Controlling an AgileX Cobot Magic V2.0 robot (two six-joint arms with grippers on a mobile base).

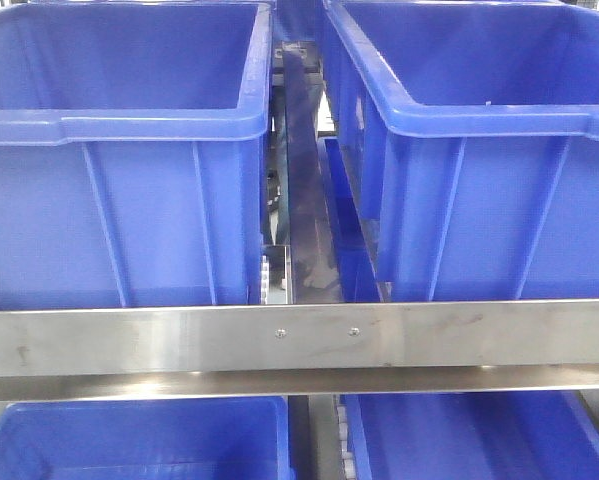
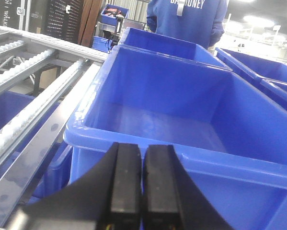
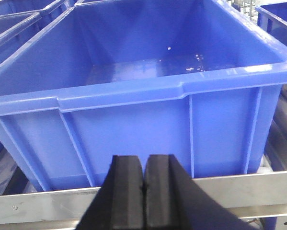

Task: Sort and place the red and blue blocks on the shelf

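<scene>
The shelf fills the front view: its brushed-metal front rail runs across the frame with two screws near the middle, and two large blue bins sit on the tier behind it, the left bin and the right bin, with a narrow gap between them where a dark divider and white rollers show. Below the rail the tops of two more blue bins appear on the lower tier. In the left wrist view the left gripper has its black fingers pressed together with nothing between them, just in front of a bin's near rim; white roller tracks run along the left, and a person in a blue hoodie stands behind the bins. In the right wrist view the right gripper is likewise closed on nothing, low before the metal rail and facing a bin whose floor carries a few pale specks, possibly debris or glare. Neither the red nor the blue block shows in any view.
</scene>
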